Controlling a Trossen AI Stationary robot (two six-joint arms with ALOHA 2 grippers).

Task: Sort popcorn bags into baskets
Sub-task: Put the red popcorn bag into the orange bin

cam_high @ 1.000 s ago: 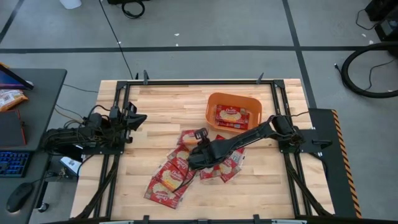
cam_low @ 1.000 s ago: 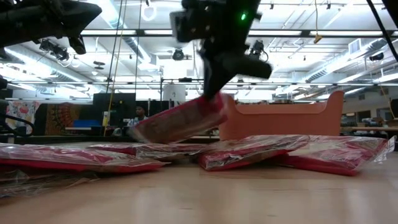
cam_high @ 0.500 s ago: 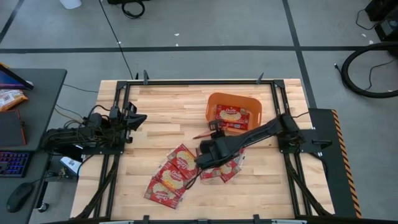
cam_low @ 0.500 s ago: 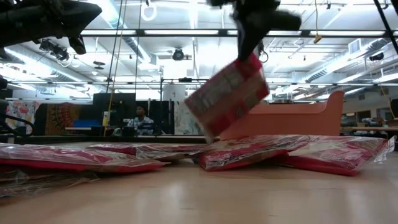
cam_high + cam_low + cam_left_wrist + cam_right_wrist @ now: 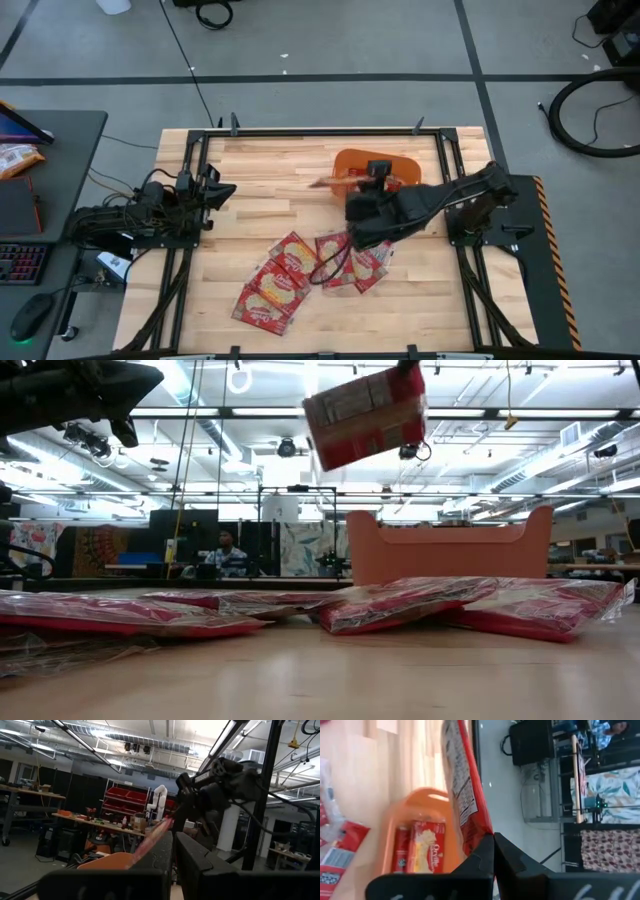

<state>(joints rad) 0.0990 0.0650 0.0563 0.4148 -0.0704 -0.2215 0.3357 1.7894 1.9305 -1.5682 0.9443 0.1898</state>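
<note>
My right gripper (image 5: 364, 180) is high above the table at the near-left side of the orange basket (image 5: 347, 160), shut on one red popcorn packet (image 5: 365, 415), which shows edge-on (image 5: 330, 183) in the high view. At least two packets lie inside the basket (image 5: 402, 820). Several more packets (image 5: 283, 283) (image 5: 352, 262) lie flat and overlapping on the near middle of the table, seen as a low pile (image 5: 400, 600) in the low view. My left gripper (image 5: 218, 190) waits shut at the table's left side, off the table top. My right gripper pinches the packet between its two fingers at one short edge (image 5: 479, 836), close to the upper corner (image 5: 402, 374). The fingers come at it from above. The packet is lifted clear and hangs tilted below the fingers, its flat faces upright.
The arm frames (image 5: 190, 180) (image 5: 450, 180) run along the table's left and right sides. Bare wood shows across the far-left part of the table (image 5: 270, 160). A desk with a keyboard (image 5: 20, 262) stands off the table's left. A person (image 5: 226, 546) sits in the room beyond.
My right gripper rose and moved from the packet pile toward the far edge and the basket, staying shut. The packet, first slanted low just above the pile, is now lifted clear and high, level with the top of the low view.
</note>
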